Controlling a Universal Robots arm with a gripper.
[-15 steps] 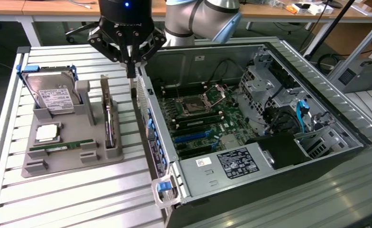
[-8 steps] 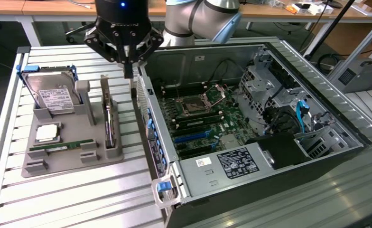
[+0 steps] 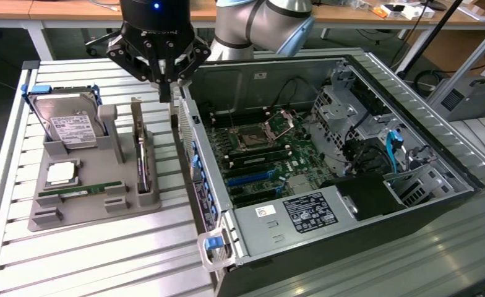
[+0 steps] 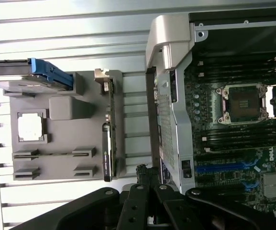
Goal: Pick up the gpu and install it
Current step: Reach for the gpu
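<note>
The gpu (image 3: 141, 154) is not in my grip. My black gripper (image 3: 166, 96) is closed on nothing, its fingers pressed together and pointing down over the gap between the moulded grey plastic holder (image 3: 86, 213) and the perforated side of the open dark metal computer case (image 3: 251, 77). Just beside me, the thin flat card stands on its long edge in the holder's slot. Its dark face is upright and its silvery bracket sits at the far end. The long axis runs parallel to the case's side wall. Further out, the holder carries a boxy silver hard drive (image 3: 67, 124) with a white label and a narrow green memory stick (image 3: 81, 190), all on the ribbed metal table (image 3: 102, 260).
</note>
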